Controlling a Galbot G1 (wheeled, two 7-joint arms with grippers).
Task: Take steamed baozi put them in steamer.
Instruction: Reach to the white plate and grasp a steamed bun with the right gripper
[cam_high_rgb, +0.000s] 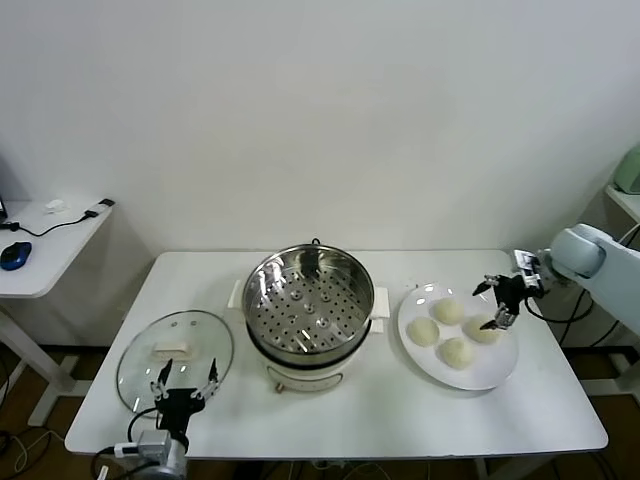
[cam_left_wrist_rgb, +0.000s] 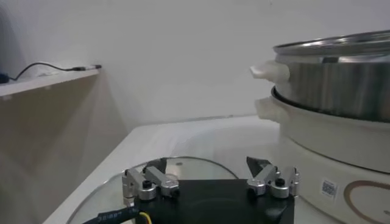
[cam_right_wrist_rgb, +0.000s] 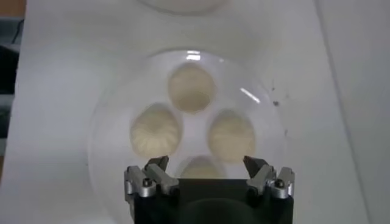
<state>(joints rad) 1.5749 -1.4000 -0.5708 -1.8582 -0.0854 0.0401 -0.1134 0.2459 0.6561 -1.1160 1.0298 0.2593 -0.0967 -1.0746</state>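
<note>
The white tabletop carries everything. At its middle, toward the back edge, stands the steamer, a shiny steel pot on a cream base with side handles; its perforated tray is bare. The left wrist view shows the steamer's wall rising close by.

Near the right edge lies a flat white plate, and by the front left corner lies a round glass lid, flat on the tabletop.

The four steamed baozi sit clustered on the plate, none in the steamer. In the right wrist view three buns show whole and the fourth is partly hidden behind the pincer body.

The right pincer hangs above the plate's far right side, over the buns, jaws spread wide with nothing between them; its own camera shows the fingertips well apart.

The left pincer sits over the near rim of the lid at the front left corner, jaws likewise wide apart and holding nothing.
</note>
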